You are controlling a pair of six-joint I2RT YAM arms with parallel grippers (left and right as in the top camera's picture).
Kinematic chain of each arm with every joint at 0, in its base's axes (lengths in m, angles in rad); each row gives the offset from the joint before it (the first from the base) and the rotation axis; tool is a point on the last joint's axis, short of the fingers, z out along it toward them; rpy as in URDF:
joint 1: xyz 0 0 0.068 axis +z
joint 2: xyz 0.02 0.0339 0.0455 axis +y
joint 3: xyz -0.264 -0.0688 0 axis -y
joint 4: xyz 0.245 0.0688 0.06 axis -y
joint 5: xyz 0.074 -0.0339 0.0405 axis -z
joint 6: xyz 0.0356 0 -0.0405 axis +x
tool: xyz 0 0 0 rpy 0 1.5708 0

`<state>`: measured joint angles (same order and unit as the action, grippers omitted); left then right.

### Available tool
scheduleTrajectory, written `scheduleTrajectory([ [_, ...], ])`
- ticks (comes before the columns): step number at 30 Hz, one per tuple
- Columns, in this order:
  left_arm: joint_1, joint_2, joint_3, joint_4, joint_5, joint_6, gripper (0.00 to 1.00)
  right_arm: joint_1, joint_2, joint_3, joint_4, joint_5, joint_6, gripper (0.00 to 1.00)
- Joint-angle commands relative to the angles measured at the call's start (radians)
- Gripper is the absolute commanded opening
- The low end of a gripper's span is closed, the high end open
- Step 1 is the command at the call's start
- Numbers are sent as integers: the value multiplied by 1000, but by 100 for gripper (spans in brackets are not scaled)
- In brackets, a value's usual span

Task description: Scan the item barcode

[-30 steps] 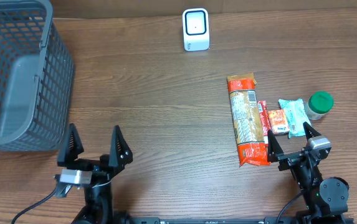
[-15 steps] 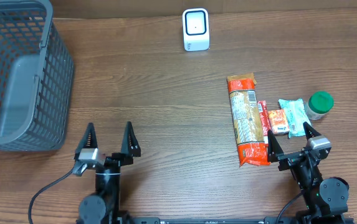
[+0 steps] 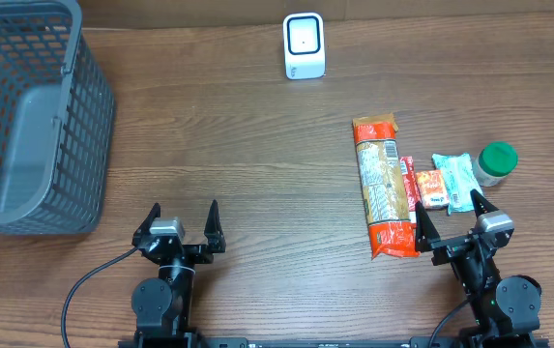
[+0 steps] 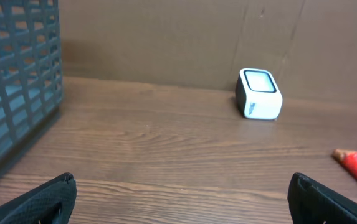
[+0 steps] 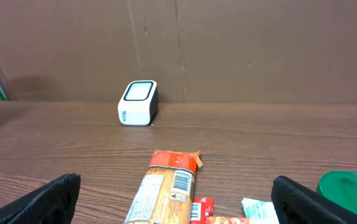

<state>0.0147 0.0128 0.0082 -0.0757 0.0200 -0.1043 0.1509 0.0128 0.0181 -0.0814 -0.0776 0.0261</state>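
Right gripper (image 3: 448,215) hovers well above the near edge of the table (image 3: 257,126), jaws spread wide, nothing between them. Out from it at 10 o'clock lies the long orange packet (image 3: 383,188), its near end just beside the gripper's left finger. The packet's long axis runs almost 12 to 6, with the far end tipped a touch toward 11. The right wrist view catches a barcode (image 5: 179,180) face-up near that far end, so this looks like the item to scan.

At 12 o'clock from the jaws sit a small red packet (image 3: 429,188) and a teal packet (image 3: 455,181), side by side. A green-lidded jar (image 3: 496,162) stands at 1 o'clock.

The scanner (image 3: 304,45) stands at 11 o'clock from the packet, well apart, by the far edge.

Left gripper (image 3: 183,208) is spread and empty too. The packet lies at its 3 o'clock, well apart, and the basket (image 3: 88,145) is at its 10.

So the right arm is clearly the nearer. The grab probably wants the jaws closing along the 9-to-3 line, across the packet's narrow width.
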Motion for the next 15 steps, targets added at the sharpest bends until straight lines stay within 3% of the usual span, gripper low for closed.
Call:
scheduleTrajectory([
  [1, -2, -9, -3, -2, 14, 110, 100, -3, -9, -10, 4, 5, -5, 100],
  [15, -2, -9, -3, 0, 11, 101, 100, -3, -9, -10, 4, 5, -5, 100],
])
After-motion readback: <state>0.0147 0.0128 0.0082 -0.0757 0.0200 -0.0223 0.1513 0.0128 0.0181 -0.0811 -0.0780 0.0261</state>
